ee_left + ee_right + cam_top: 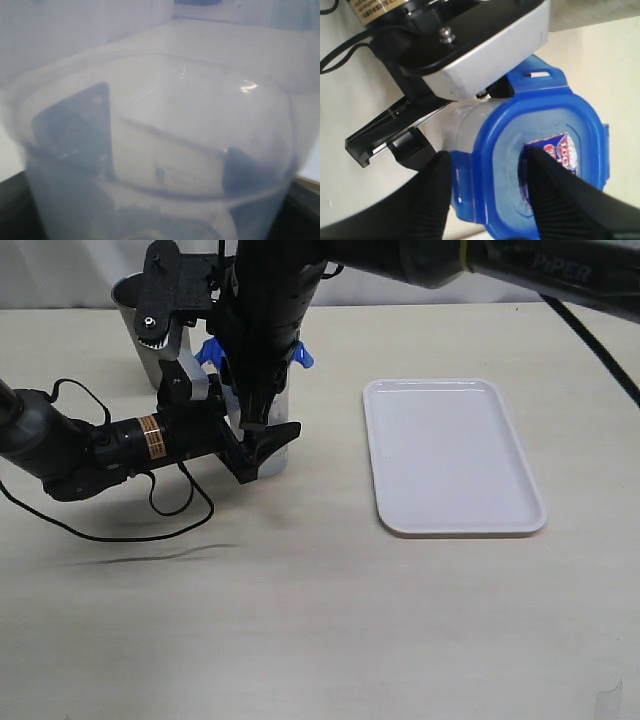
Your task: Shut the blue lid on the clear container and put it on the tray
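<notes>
The clear container [277, 445] stands on the table left of the tray [455, 455]. My left gripper [250, 455] is shut on its lower body. The container's hazy wall [160, 100] fills the left wrist view, and the dark fingers [75, 130] show through it. The blue lid [510, 130] sits on top of the container [462, 125], with its flaps sticking out at both sides [300, 355]. My right gripper [487, 155] comes down from above and is open. One finger is outside a side flap and the other is over the centre label.
A dull steel cup [135, 320] stands behind the container at the back left. The left arm's black cable [150, 530] loops on the table in front of the arm. The white tray holds nothing.
</notes>
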`<state>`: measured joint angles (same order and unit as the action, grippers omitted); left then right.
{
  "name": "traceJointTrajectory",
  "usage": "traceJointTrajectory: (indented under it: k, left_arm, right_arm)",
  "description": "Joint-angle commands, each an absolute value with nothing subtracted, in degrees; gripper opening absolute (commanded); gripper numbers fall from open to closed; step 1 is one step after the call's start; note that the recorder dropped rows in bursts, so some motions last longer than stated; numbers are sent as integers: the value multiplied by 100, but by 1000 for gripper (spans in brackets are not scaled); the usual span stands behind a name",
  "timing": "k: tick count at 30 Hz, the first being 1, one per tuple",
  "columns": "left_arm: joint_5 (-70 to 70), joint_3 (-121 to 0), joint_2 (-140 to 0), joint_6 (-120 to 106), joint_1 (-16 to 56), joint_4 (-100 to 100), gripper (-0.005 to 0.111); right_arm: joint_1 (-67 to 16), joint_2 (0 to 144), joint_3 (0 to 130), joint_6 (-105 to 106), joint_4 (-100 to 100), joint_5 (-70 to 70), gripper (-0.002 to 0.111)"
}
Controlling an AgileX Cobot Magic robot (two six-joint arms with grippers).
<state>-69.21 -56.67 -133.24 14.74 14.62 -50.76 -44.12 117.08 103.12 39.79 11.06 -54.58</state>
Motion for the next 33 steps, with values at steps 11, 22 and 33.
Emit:
traceJointTrajectory:
  k: [11, 22, 33]
  left_arm:
    - [-6996, -5684, -13337, 1372, 1465, -5370, 0]
    - [-6996, -5684, -13337, 1372, 1465, -5359, 0]
    - [-6996, -5684, -13337, 1372, 1465, -5370, 0]
  right_arm:
    - [-4415, 12029, 9195, 3985, 1834, -4781, 31]
    - [-4415, 11789, 9129, 3468, 1543, -4906, 54]
    - [-4004, 11316, 9663, 4188, -617, -5249, 57]
